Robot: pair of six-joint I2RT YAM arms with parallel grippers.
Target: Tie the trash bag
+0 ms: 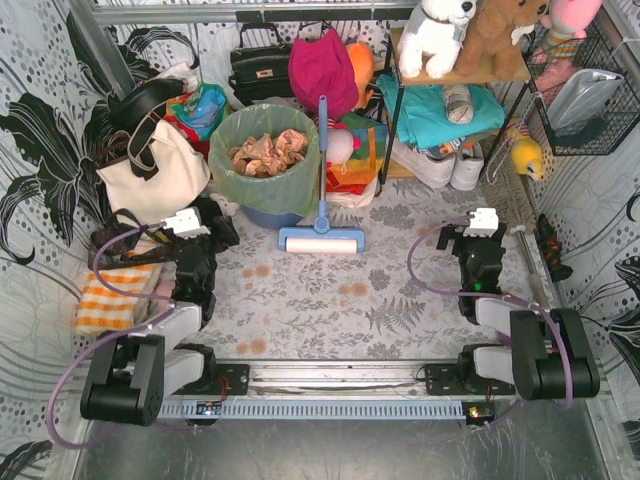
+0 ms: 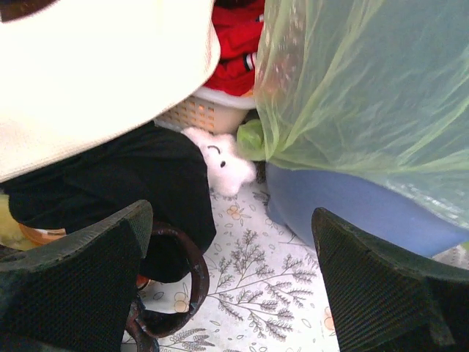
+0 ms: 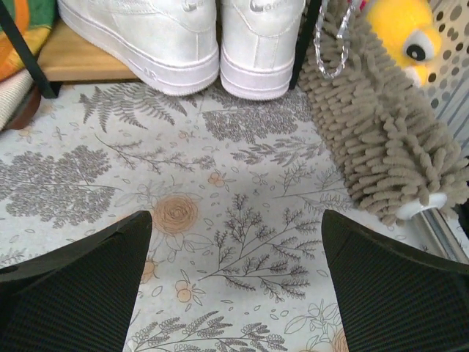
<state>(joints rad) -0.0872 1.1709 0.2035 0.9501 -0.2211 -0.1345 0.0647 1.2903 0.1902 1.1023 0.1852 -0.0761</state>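
Note:
The trash bag point(image 1: 262, 162) is thin lime-green plastic lining a round blue bin point(image 1: 268, 214) at the back centre, its mouth open with crumpled brown paper point(image 1: 268, 150) inside. In the left wrist view the trash bag point(image 2: 366, 95) drapes over the blue bin point(image 2: 352, 209) at upper right. My left gripper point(image 1: 205, 222) stands open just left of the bin, nothing between its fingers point(image 2: 80, 286). My right gripper point(image 1: 478, 232) is open over the floral table cloth point(image 3: 242, 242) at the right, far from the bag, with its fingers point(image 3: 396, 293) empty.
A cream tote bag point(image 1: 150, 178) with dark straps sits left of the bin. A blue lint roller point(image 1: 322, 238) leans just right of the bin. White sneakers point(image 3: 183, 40) stand under a shelf point(image 1: 450, 75); a brown mop duster point(image 3: 381, 139) lies right. An orange checked cloth point(image 1: 112, 298) lies at left.

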